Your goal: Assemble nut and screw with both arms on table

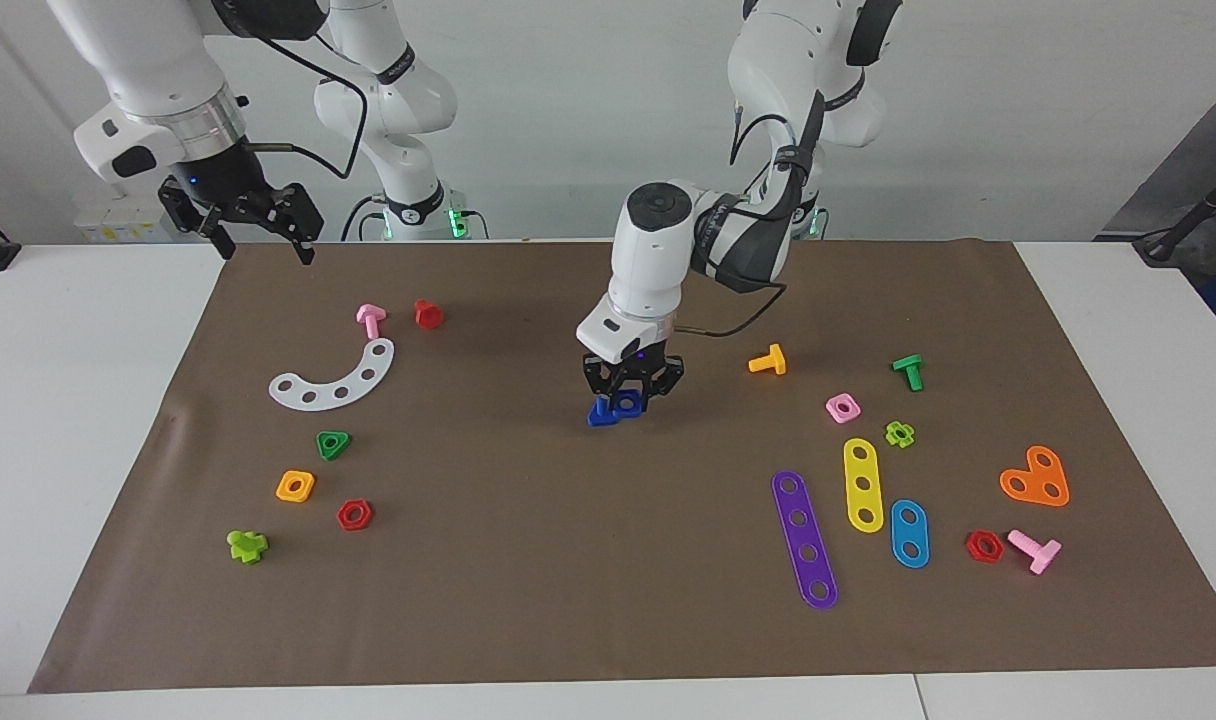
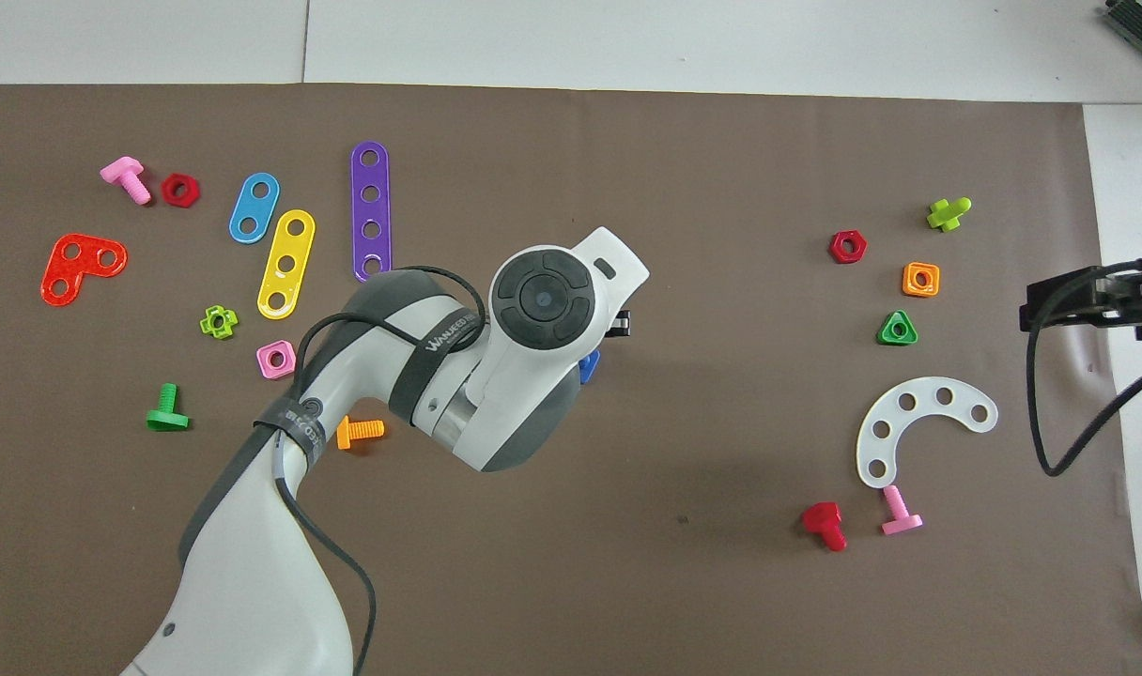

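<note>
**A:** Where's your nut [image 1: 627,403] right now?

**B:** You've got it clamped in the left gripper [image 1: 629,398], held flat and low over the middle of the brown mat [image 1: 588,600]. It sits right beside the screw [image 1: 599,415]; most of the blue screw shows next to it. Whether they touch, you can't tell.

**A:** And overhead?

**B:** The left arm's wrist covers nearly everything; you only see a sliver of the screw [image 2: 588,364] beside it.

**A:** Your other claw?

**B:** The right gripper [image 1: 264,240] waits in the air with its fingers spread wide, holding nothing, over the mat's edge at the right arm's end of the table [image 1: 78,400]. The pink bolt [image 1: 370,319] and red bolt [image 1: 428,314] lie nearby.
</note>
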